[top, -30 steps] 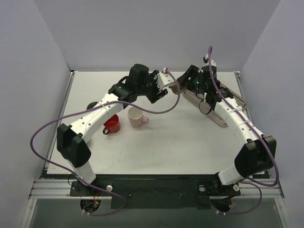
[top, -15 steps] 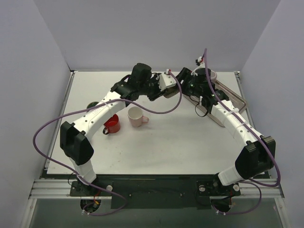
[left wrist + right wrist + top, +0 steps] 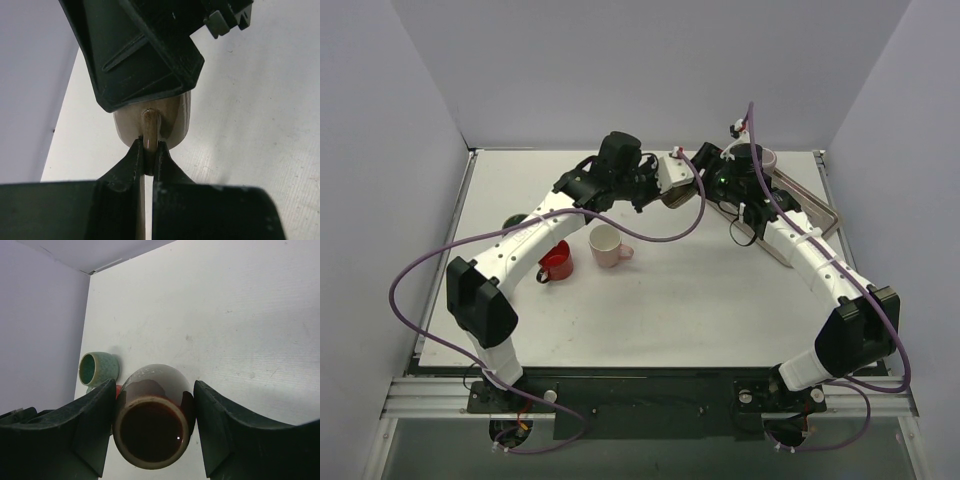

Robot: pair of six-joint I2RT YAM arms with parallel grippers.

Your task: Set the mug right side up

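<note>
Mug (image 3: 152, 412) (brown) | left hand (image 3: 148, 148) pinches handle (image 3: 150, 120) | right hand (image 3: 154, 390) clamped around it

My overhead feed is lit evenly and softly from above: the white table (image 3: 670, 300) reads bright with no glare, and the arms leave only faint, diffuse shadows on it. On the left wrist camera the mug (image 3: 175, 120) is reasonably sharp, with a soft shadow on the table to its right, while the left gripper (image 3: 149, 148) is an underexposed black mass, soft along the bottom edge. On the right wrist camera the right gripper (image 3: 152, 390) is dark and blurred, and the mug's shadowed underside shows one small glint.
</note>
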